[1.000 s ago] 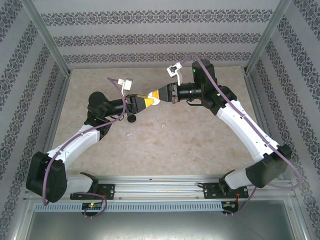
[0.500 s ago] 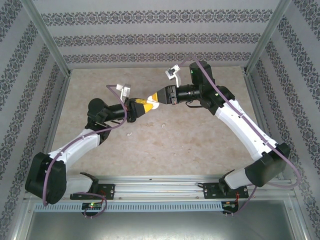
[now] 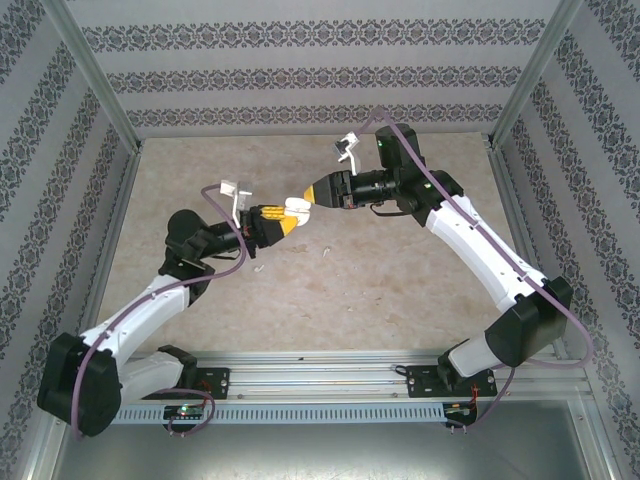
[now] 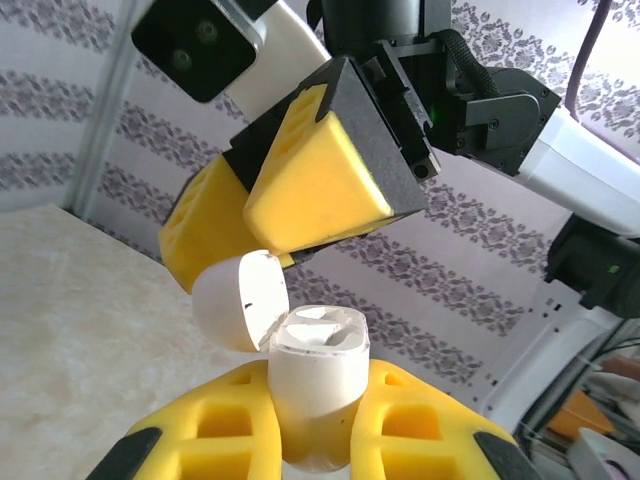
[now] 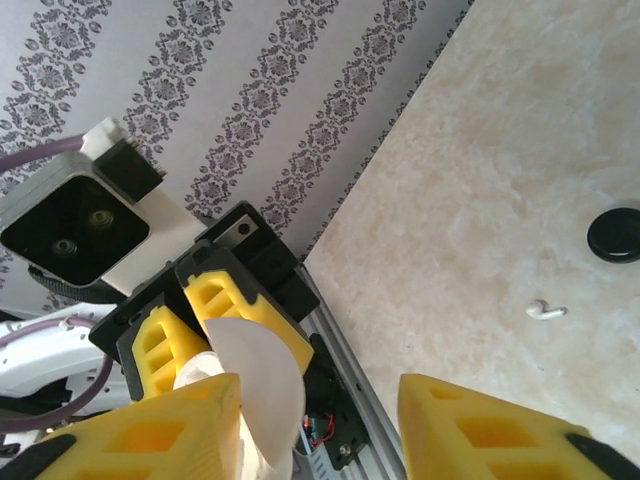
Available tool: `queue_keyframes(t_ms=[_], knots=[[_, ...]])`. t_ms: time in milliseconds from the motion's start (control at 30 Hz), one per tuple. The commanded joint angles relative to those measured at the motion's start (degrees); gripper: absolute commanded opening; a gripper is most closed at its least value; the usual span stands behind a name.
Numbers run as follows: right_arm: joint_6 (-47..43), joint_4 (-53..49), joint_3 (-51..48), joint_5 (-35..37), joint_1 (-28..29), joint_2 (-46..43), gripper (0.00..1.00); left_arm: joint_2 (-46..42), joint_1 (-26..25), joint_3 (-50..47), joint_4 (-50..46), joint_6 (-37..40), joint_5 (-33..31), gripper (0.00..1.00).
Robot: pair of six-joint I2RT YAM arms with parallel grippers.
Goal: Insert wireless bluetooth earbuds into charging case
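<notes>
My left gripper (image 4: 315, 435) is shut on the white charging case (image 4: 318, 385) and holds it upright above the table. The case's lid (image 4: 240, 300) is swung open to the left, and the two sockets at its top look empty. My right gripper (image 5: 320, 435) is open, and its left finger (image 5: 160, 430) sits against the lid (image 5: 262, 385). In the top view the two grippers meet mid-table, the left gripper (image 3: 278, 219) with the case (image 3: 295, 207) and the right gripper (image 3: 308, 194) just beyond it. One white earbud (image 5: 546, 311) (image 3: 326, 252) lies on the table.
A small black disc (image 5: 620, 235) rests on the beige table (image 3: 400, 290) near the white earbud. A small white bit (image 3: 258, 268) lies by the left arm. Patterned walls and metal posts (image 3: 100, 90) enclose the table.
Both grippers have stayed roughly in place, still meeting around the case. The left arm's elbow has drawn back toward the near left.
</notes>
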Motion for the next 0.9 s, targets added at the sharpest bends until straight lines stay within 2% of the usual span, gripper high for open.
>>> queue_keyframes(t_ms=[0, 133, 233, 433, 633, 867], knots=[[1.59, -1.24, -0.95, 2.50, -1.20, -1.01, 0.47, -5.50, -0.36, -1.20, -3.51, 8.56, -3.97, 0.00], [1.42, -3.60, -0.86, 3.39, -1.15, 0.02, 0.50, -11.46, -0.34, -2.72, -13.33, 13.62, -8.63, 0.00], [1.30, -7.03, -0.86, 7.65, -0.23, 1.99, 0.50, -17.02, -0.21, -4.94, -17.00, 14.83, -12.81, 0.00], [-1.86, -9.00, 0.33, 14.49, 5.71, 10.29, 0.49, -29.43, -0.16, -6.45, -30.03, 18.11, -18.77, 0.00], [-13.10, -10.54, 5.50, 28.85, 15.39, 21.05, 0.48, -38.78, -0.05, -5.44, -43.14, 20.48, -22.15, 0.00], [-21.26, -15.59, 14.92, 41.73, 23.16, 33.05, 0.47, -45.88, -0.07, -3.83, -53.73, 21.69, -23.57, 0.00]])
